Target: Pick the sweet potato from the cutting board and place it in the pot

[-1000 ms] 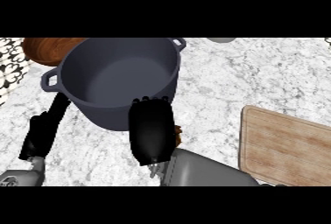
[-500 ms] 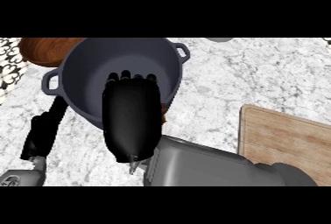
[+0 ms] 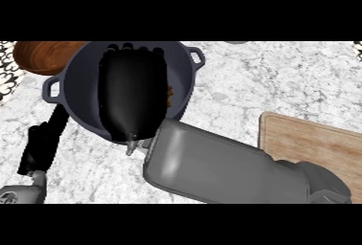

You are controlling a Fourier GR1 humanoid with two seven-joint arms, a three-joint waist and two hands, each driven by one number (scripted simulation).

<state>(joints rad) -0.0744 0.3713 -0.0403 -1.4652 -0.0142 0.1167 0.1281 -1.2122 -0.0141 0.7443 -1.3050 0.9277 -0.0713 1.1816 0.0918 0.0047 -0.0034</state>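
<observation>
The dark grey pot stands at the upper left of the marble counter. My right hand hangs over its opening, back upward, fingers curled under toward the far rim. A thin orange-brown sliver of the sweet potato peeks out at the hand's right edge, inside the pot's rim; the rest is hidden beneath the palm. The wooden cutting board lies at the right with nothing on the part that shows. My left hand rests open at the lower left, beside the pot.
A brown wooden bowl sits behind the pot at the top left. My grey right forearm crosses the counter between board and pot. A patterned strip runs along the left edge.
My right hand has moved up and left from the counter in front of the pot to directly over its opening, carrying the sweet potato. The left hand has stayed still.
</observation>
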